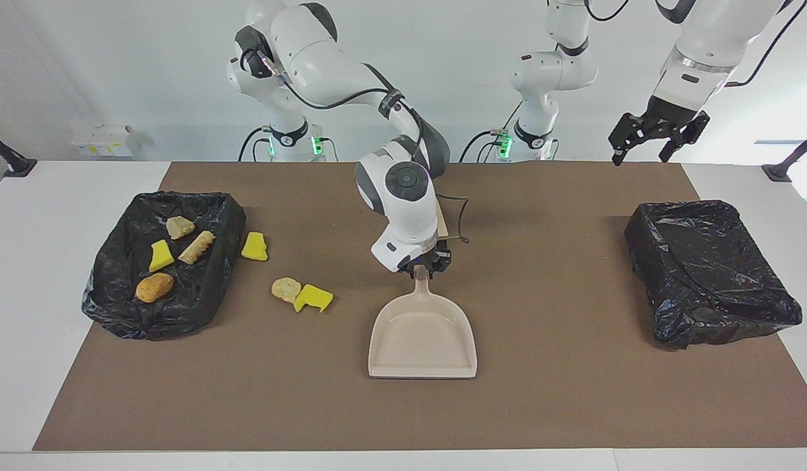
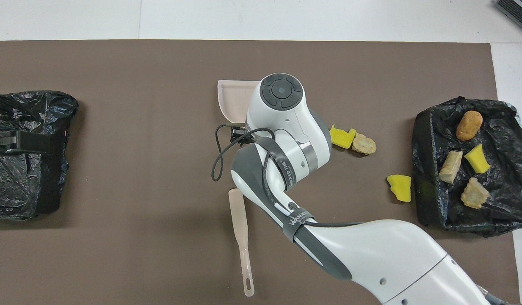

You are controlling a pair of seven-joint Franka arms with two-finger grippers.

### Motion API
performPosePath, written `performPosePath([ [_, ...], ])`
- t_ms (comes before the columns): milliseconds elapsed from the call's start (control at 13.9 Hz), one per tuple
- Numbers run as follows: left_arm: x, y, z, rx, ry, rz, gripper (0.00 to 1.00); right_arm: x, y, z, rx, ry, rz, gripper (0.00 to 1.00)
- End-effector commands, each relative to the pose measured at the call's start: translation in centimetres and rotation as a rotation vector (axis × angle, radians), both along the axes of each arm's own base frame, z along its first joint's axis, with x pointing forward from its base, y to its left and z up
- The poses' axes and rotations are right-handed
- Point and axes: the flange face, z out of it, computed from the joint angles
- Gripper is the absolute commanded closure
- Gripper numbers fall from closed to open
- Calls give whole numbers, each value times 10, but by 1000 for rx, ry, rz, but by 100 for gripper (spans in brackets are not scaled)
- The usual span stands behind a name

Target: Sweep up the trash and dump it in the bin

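Trash beside dustpan, right pincer nearby

strap on right arm, nr elbow: white lettering, reads approx "WANKE…", rest cut off
strap on right arm, nr wrist: same kind of white lettering, only "…EED" + 2 small chars legible, too small to confirm
elsewhere: no legible text, nos. or signs
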Motion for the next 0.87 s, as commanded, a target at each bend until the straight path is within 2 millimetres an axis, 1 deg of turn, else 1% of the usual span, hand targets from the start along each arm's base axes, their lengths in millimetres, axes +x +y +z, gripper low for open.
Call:
performPosePath([
  [0,14,-11,-5,-32,-32,3,0,-6,-19,33,3,11,-35,0],
  [72,22,-16,-13,-50,-17,-1,0,-11,-22,42,0,14,-36,0],
  [144,26,-31,-21,-52,-5,-25,0,-22,-25,47,-5,20,-34,0],
  [216,30,-52,-32,-49,11,-52,0,-33,-27,51,-8,13,-29,0],
  [288,38,-61,-41,-55,8,-51,0,-42,-30,57,-12,11,-25,0],
  [360,44,-77,-44,-64,-10,-47,0,-54,-33,65,-18,10,-20,0],
  [433,52,-95,-54,-75,-8,-19,0,-68,-33,72,-23,8,-9,0],
  [505,62,-113,-58,-96,-25,22,0,-79,-35,72,-31,16,-3,0],
  [577,72,-121,-68,-110,-25,57,0,-95,-30,69,-41,26,17,0],
  [649,76,-134,-73,-115,-29,46,0,-112,-20,67,-31,41,32,0],
  [793,77,-175,-95,-80,-14,-21,0,-147,-8,58,-6,15,43,0],
])
